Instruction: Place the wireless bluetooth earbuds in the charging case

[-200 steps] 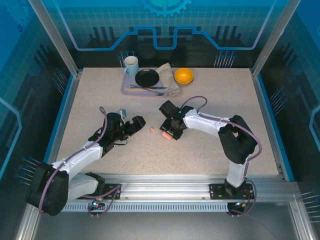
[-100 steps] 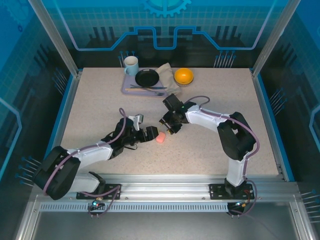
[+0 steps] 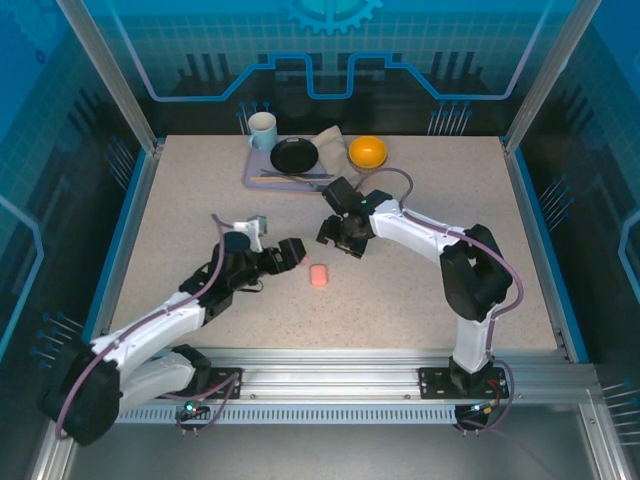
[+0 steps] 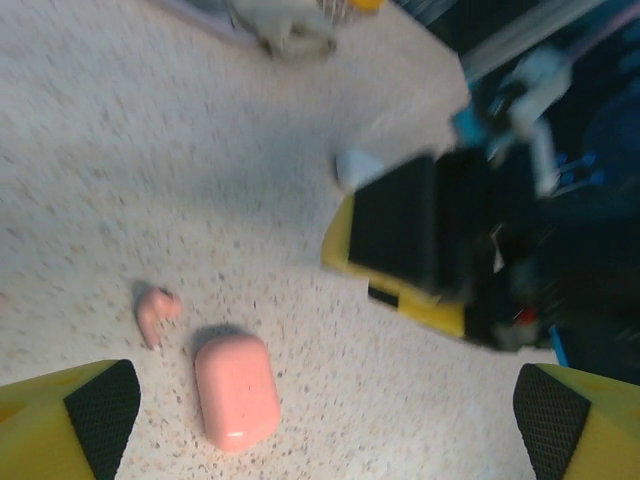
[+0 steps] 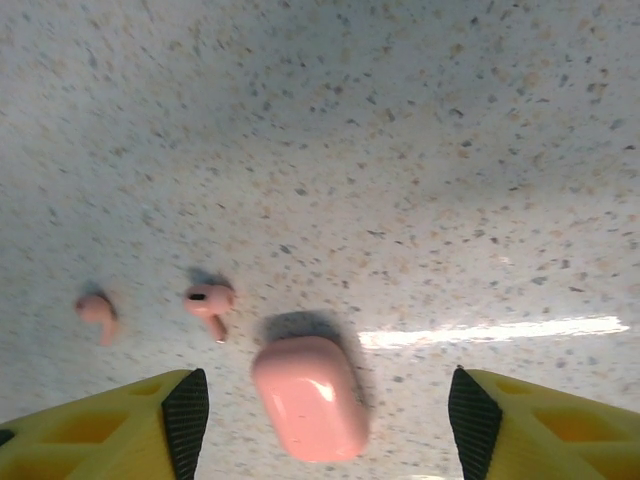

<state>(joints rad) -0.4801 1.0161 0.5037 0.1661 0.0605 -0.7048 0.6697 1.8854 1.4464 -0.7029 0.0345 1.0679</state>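
Earbuds (image 5: 208, 300): two pink from right wrist, one from left wrist, beside pink case (image 5: 310, 397); left pincer (image 3: 292, 252), right pincer (image 3: 337, 243) wide.

Speckled beige tabletop (image 3: 200, 190), aluminium frame posts (image 3: 105, 70), blue-lit circuit-pattern back wall (image 3: 420, 40), silver rail (image 3: 330, 385) along near edge

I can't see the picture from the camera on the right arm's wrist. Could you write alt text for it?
A salmon-pink charging case lies on a speckled table, with two small pink earbuds lying loose beside it. The gripper's yellow fingers stand wide apart at the bottom corners, touching nothing.
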